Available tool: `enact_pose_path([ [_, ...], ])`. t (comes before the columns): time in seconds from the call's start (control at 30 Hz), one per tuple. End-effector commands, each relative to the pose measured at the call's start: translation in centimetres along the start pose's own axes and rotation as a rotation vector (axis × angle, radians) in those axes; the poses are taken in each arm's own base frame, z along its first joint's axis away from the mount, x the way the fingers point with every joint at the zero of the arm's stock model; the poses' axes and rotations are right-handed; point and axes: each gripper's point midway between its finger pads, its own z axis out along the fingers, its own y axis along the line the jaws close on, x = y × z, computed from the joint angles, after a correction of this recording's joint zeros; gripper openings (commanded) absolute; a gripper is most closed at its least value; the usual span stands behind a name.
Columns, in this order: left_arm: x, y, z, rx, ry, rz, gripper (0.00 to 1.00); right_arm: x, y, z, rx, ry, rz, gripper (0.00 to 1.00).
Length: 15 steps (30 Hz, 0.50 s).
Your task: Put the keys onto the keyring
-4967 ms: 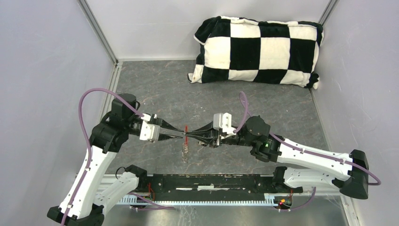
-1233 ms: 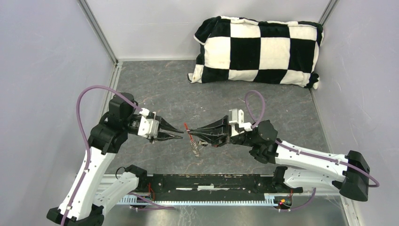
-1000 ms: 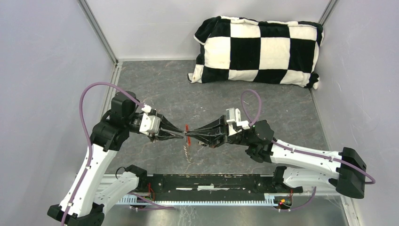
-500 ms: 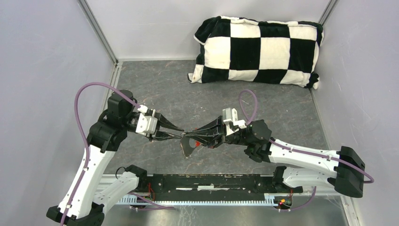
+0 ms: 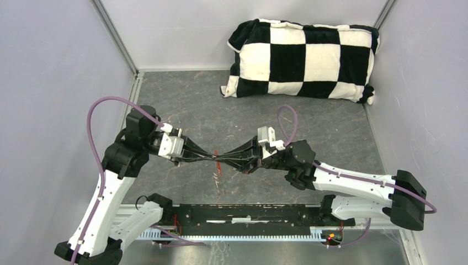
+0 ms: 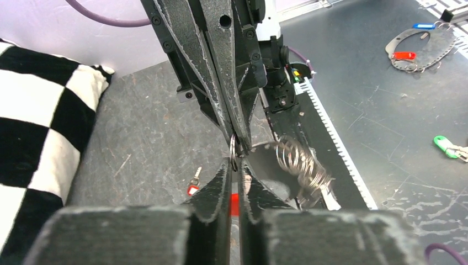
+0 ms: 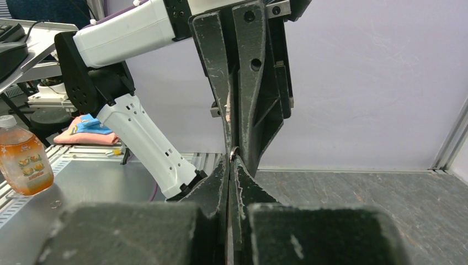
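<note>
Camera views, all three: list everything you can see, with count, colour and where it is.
Pillow: one, black-and-white check, back right of the table.
Table: one, dark grey, floor of the cell.
Keyring: one, silver rings with a red fob, hanging where the tools meet.
Key: one, red head, lying on the table near the tools.
Tags: three, red, blue and green, on the surface beyond the arm bases.
Bottle: one, orange drink, off the table.
Cloth: one, pink, beside the bottle.
Arms: two, white and black, near edge.
Left tool: black, tips at a ring.
Right tool: black, shut on the keyring.
</note>
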Motion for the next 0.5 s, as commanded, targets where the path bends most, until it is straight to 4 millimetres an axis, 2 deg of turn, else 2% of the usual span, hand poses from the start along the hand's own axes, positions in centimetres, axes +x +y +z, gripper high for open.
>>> enact_pose_path([
  [0.0,-0.4,-0.2,0.0,0.002,-0.01,0.027,0.04,-3.0,0.0,0.6,-0.007,-0.08,-0.037,0.01],
  [0.1,0.1,0.0,-0.1,-0.016,0.009,0.034,0.02,-3.0,0.0,0.6,-0.003,-0.066,-0.029,0.01],
  [0.13,0.3,0.1,-0.1,-0.023,0.015,0.036,0.02,-2.8,-0.3,0.7,0.006,-0.042,-0.027,0.04],
  [0.23,0.7,0.5,-0.2,-0.05,0.04,0.032,0.02,-1.6,-1.3,0.9,0.039,0.093,-0.036,0.23],
  [0.33,1.2,0.9,-0.4,-0.073,0.061,0.014,0.02,-1.0,-2.1,0.2,0.059,0.207,-0.077,0.38],
  [0.47,1.6,1.1,-0.4,-0.084,0.073,-0.006,0.02,-0.6,-2.5,-0.5,0.052,0.352,-0.119,0.44],
])
